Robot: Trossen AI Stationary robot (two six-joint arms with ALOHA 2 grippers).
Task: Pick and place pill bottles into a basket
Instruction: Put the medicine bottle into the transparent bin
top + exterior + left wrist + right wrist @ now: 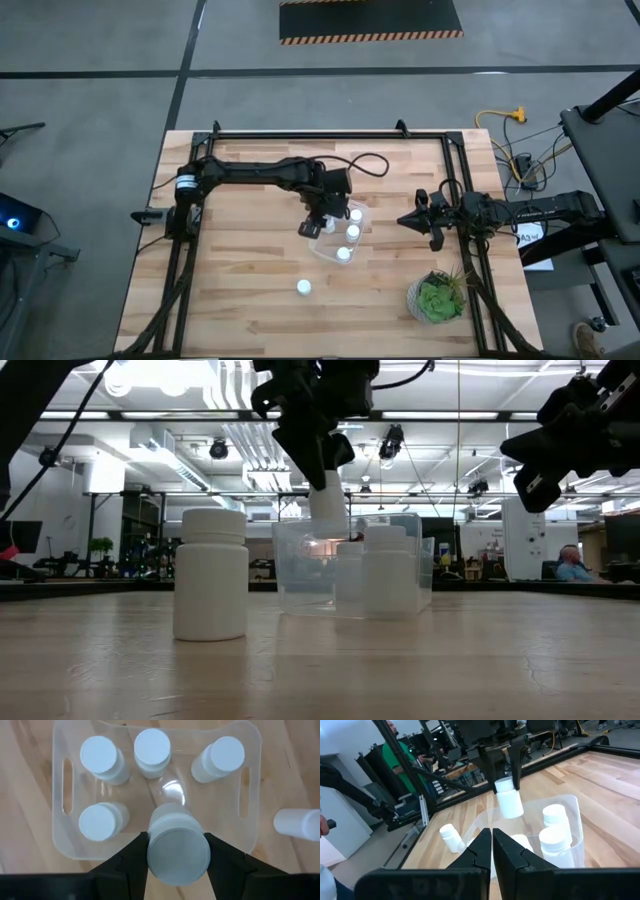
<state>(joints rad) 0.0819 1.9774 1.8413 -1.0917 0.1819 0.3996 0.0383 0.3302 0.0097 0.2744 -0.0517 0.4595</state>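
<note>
The clear basket [59, 795] sits mid-table with several white pill bottles standing upright inside, such as one [100, 756] at its far end. My left gripper [177, 837] hangs over the basket's left side, shut on another pill bottle [510, 800]. One more pill bottle [303, 287] stands upright on the wood, nearer the front edge. My right gripper [492, 837] waits shut, level above the table to the right of the basket [322, 250], and holds nothing. My left gripper pinches the bottle at its cap end [504, 784] between its two fingers [134, 851], one on each side. The fingers come steeply from above, slanting down. The bottle hangs below them, slightly tilted, lifted clear, with its base about at the height of the basket's rim [300, 525].
A green potted plant [437, 297] stands near the table's front right corner. A black frame [330, 134] runs along the table's far and side edges. Bare wood lies left of and in front of the basket. A person [395, 750] in green stands beyond the table.
</note>
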